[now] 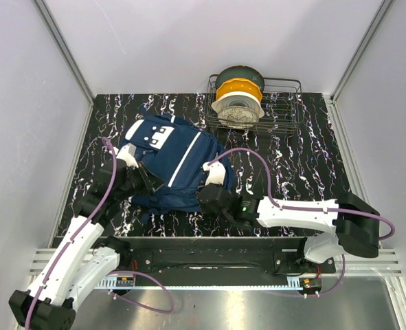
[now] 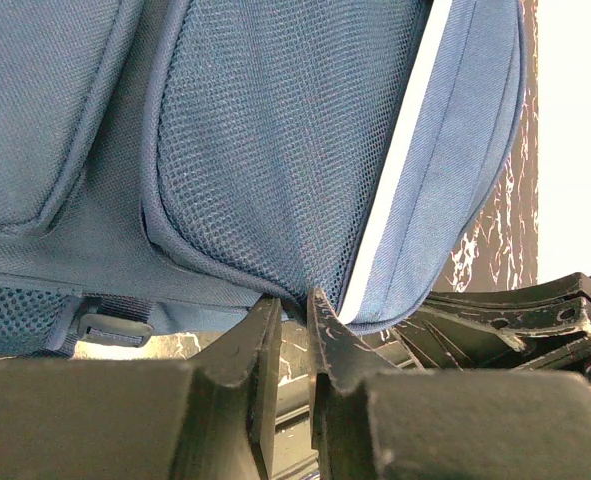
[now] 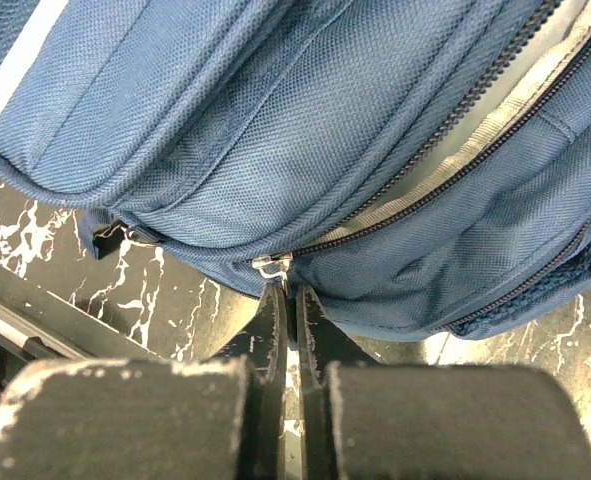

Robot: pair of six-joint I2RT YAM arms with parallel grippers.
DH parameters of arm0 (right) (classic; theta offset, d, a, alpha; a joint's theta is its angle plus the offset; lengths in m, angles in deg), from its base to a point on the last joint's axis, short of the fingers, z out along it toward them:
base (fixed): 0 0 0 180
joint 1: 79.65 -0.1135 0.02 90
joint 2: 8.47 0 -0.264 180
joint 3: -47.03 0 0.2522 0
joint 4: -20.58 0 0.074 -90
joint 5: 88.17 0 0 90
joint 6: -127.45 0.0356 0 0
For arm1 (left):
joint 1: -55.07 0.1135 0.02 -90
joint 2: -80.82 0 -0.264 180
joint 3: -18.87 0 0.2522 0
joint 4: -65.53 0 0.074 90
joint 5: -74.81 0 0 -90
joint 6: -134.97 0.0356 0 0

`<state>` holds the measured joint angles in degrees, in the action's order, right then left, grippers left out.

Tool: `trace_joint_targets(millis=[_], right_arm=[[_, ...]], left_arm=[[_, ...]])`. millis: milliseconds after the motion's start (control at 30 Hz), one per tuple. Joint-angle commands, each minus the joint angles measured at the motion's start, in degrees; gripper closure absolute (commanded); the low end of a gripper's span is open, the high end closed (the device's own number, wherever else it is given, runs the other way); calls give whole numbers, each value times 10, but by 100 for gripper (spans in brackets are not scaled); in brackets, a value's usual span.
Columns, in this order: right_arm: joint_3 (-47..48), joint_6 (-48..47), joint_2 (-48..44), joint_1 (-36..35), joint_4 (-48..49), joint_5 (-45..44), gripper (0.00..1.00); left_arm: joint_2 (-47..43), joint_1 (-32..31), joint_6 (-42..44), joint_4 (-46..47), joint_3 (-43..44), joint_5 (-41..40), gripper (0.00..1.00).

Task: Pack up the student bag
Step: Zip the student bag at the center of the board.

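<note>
At the near side of the table (image 1: 292, 172), with right gripper (image 3: 287, 298) pinched together on the zip pull (image 3: 272, 267) and left gripper (image 2: 293, 305) clamped on a seam of the student bag (image 1: 172, 161) lying left of centre, pull slowly along the teeth, fabric taut, well short of the far wire basket (image 1: 285, 113).

I work in a lab test cell: plain white panels (image 1: 189, 41) on aluminium framing (image 1: 64, 51) enclose the black marbled table (image 1: 306, 165) under my right gripper (image 1: 212, 181), with a wire basket (image 1: 286, 110) of bowls and plates beyond it.
</note>
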<state>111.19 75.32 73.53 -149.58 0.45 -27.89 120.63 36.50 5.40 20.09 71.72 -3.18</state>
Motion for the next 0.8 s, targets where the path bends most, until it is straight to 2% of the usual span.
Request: trace_joint_targets(millis=[0,100,200,233,267,333,533,767], right_arm=[[7,-6,9,17,-220,-159,100],[20,-6,7,18,-227,-151,100],[19,-31,-11,18,-168,-92,100],[17,-25,-16,18,-153,-70,100],[15,-23,-17,18,-127,-61,100],[23,-8,-11,18,-124,-56,100],[51,9,22,17,-118,-49,100],[53,16,30,18,-98,-25,100]], left_arm=[[-2,32,69,-1,52,-84,100],[4,34,70,19,50,-47,100],[6,35,36,71,21,46,54],[4,35,22,81,-1,66,25],[1,35,-9,92,-14,94,20],[-25,34,-37,101,-51,101,10],[-152,33,-160,97,-155,72,6],[-232,25,-252,97,-243,29,14]])
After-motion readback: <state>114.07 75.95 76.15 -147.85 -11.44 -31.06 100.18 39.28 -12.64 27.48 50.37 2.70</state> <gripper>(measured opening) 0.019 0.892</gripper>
